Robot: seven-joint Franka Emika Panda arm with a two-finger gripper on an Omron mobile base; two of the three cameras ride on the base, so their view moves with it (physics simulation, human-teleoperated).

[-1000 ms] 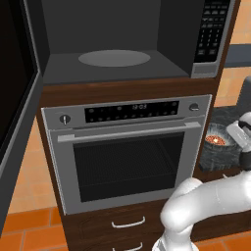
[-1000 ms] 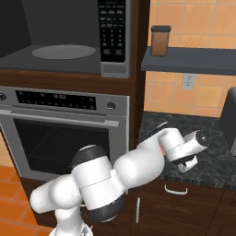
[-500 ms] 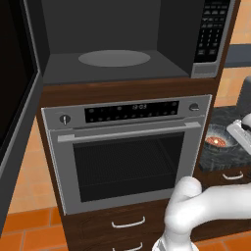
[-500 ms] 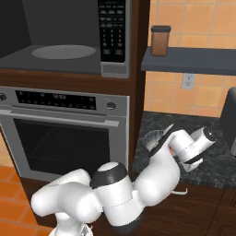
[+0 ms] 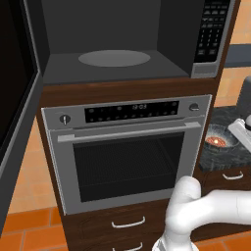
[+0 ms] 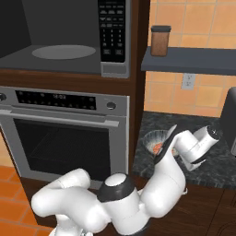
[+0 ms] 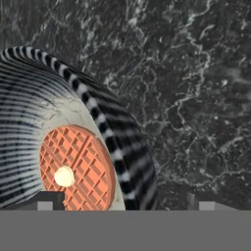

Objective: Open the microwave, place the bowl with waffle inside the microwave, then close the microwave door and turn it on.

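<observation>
Microwave (image 5: pixel 117 44) gapes open, microwave door (image 5: pixel 14 122) swung out left, its turntable bare; the bowl (image 7: pixel 112 137) with the waffle (image 7: pixel 81 164) sits on the dark speckled table (image 7: pixel 196 88) right of the oven (image 5: pixel 127 152), and the fingers (image 7: pixel 125 201) hang spread wide over its rim, gripping nothing

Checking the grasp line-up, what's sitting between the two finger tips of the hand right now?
In the hand view, the bowl's ribbed right rim and part of the waffle lie between the open hand's tips, with bare counter beyond.
</observation>
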